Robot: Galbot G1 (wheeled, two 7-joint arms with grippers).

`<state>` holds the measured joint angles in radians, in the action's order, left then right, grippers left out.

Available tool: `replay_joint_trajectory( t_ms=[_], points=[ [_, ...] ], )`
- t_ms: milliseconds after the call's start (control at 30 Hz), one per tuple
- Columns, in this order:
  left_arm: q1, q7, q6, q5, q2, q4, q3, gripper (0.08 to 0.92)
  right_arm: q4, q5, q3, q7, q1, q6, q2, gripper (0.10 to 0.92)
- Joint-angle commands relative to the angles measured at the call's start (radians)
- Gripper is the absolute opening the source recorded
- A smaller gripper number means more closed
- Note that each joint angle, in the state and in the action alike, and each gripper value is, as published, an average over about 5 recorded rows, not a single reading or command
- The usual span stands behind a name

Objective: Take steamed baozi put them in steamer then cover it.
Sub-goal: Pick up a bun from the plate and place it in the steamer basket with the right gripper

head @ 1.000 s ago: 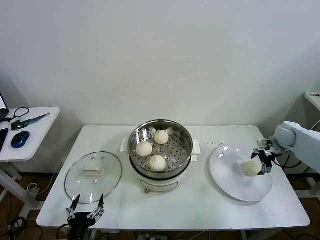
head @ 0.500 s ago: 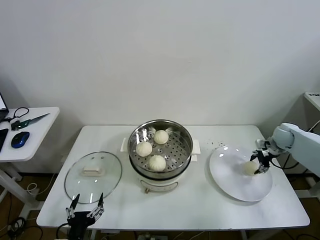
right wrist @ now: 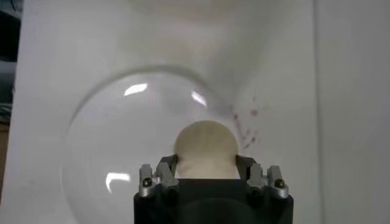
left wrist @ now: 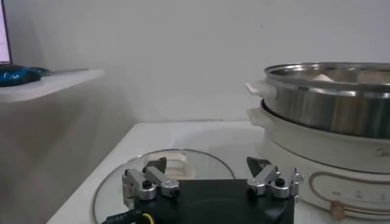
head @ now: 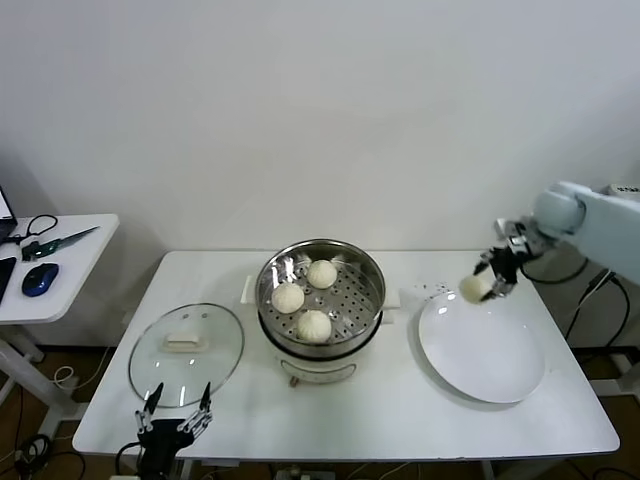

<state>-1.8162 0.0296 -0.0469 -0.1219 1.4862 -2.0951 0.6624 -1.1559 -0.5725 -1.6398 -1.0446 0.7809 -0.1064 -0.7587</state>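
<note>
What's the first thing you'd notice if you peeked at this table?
Probably the shiny steamer in the middle of the white table, with three baozi sitting on its holey tray. On the robot's right, the right gripper holds a fourth baozi in the air above the far edge of a big white plate. The glass cover lies flat to the steamer's left.

A plain white wall [head: 320,120] stood behind the white bench [head: 400,400], with a smaller side table [head: 70,270] at left.
</note>
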Motion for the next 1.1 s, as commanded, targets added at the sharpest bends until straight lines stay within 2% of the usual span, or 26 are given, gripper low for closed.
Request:
replay_joint_trajectory(
  t_ms=[33, 233, 433, 833, 1100],
  points=[
    [0.000, 0.001, -0.004, -0.003, -0.006, -0.009, -0.002, 0.823, -0.348, -0.439, -0.226, 0.071, 0.469, -0.183, -0.225, 0.653],
    [-0.001, 0.002, -0.008, -0.010, -0.017, -0.021, -0.001, 0.823, -0.403, -0.490, -0.164, 0.197, 0.360, -0.266, -0.364, 0.651],
    [-0.006, 0.003, -0.008, -0.018, -0.021, -0.029, 0.003, 0.823, -0.331, -0.409, -0.170, 0.238, 0.202, -0.285, -0.459, 0.651],
    [-0.014, 0.004, -0.005, -0.027, -0.027, -0.023, 0.010, 0.823, -0.182, -0.285, -0.162, 0.289, -0.004, -0.295, -0.473, 0.651],
    [-0.011, 0.004, -0.010, -0.026, -0.024, -0.021, 0.011, 0.823, -0.122, -0.255, -0.149, 0.287, -0.041, -0.275, -0.478, 0.650]
  ],
)
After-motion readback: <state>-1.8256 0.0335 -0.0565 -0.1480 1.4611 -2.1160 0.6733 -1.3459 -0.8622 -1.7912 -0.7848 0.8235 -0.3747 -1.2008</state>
